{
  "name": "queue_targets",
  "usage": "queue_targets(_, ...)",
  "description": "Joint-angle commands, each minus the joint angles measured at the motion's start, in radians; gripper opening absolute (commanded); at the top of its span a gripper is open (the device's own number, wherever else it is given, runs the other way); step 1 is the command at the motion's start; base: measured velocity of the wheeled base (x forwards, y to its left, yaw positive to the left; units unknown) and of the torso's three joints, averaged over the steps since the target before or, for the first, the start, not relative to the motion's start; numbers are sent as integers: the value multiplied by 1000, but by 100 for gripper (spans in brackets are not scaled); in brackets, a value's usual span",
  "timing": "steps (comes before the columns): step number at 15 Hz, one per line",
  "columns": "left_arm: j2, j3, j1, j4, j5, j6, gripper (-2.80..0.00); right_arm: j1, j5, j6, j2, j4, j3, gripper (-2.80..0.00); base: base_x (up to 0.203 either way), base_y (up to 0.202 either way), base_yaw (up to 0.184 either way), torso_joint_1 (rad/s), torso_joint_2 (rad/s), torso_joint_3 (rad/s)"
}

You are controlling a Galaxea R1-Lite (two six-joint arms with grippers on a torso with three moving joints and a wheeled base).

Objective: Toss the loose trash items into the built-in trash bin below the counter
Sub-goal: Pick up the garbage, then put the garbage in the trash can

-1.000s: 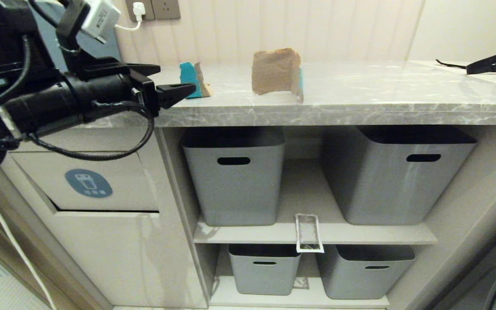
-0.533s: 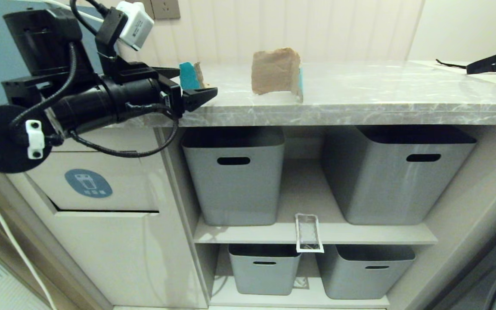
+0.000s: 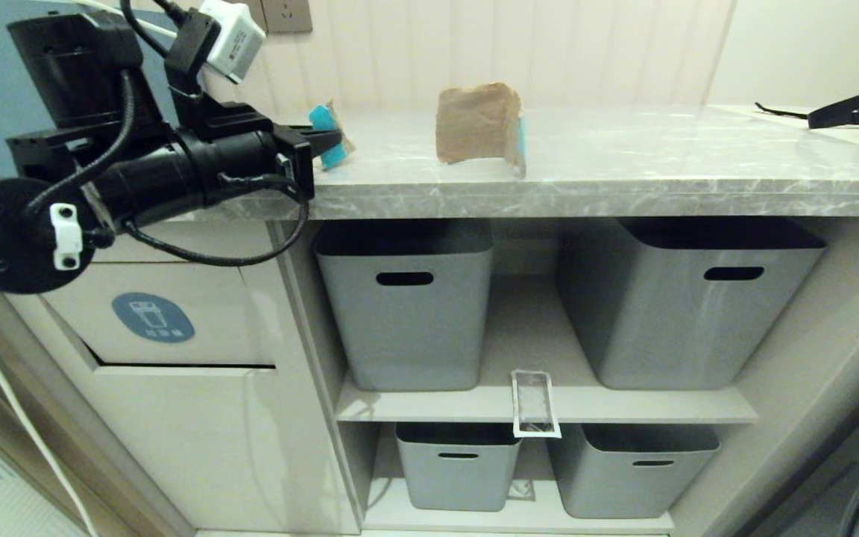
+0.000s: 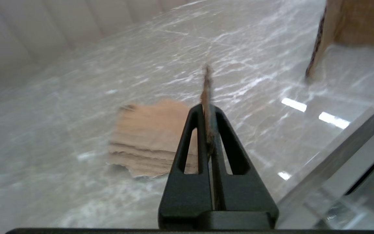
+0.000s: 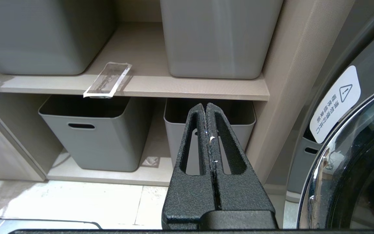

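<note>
Two cardboard scraps: left gripper jaws pinch one (larger stands beside).

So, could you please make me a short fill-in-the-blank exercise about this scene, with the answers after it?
1. The left gripper is shut on a small piece of ____.
2. The bigger cardboard piece stands on the ____, near its front edge.
3. The clear wrapper lies on a shelf between two grey ____.
4. The sticker on the trash bin flap is ____ in colour.

Missing words: cardboard; counter; tubs; blue
</note>
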Motion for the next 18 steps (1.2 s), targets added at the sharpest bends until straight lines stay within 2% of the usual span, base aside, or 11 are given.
queue_targets(1,-57,35,0,-2,-2,0,-280,2,0,-1,-2,0,0,-280,0,0,0,0,0,0)
queue_targets(5,-109,89,0,6,-2,-11,-280,0,0,-1,0,0,0,-280,0,0,0,0,0,0)
queue_targets(8,-188,98,15,96,8,-7,-280,0,0,-1,-2,0,0,-280,0,0,0,0,0,0)
queue_targets(10,-289,141,61,166,30,-8,-280,0,0,-1,-1,0,0,-280,0,0,0,0,0,0)
queue_targets(13,-458,272,187,215,52,-14,-280,0,0,-1,0,0,0,-280,0,0,0,0,0,0)
queue_targets(18,-745,547,305,227,130,-106,-280,0,0,-1,-2,0,0,-280,0,0,0,0,0,0)
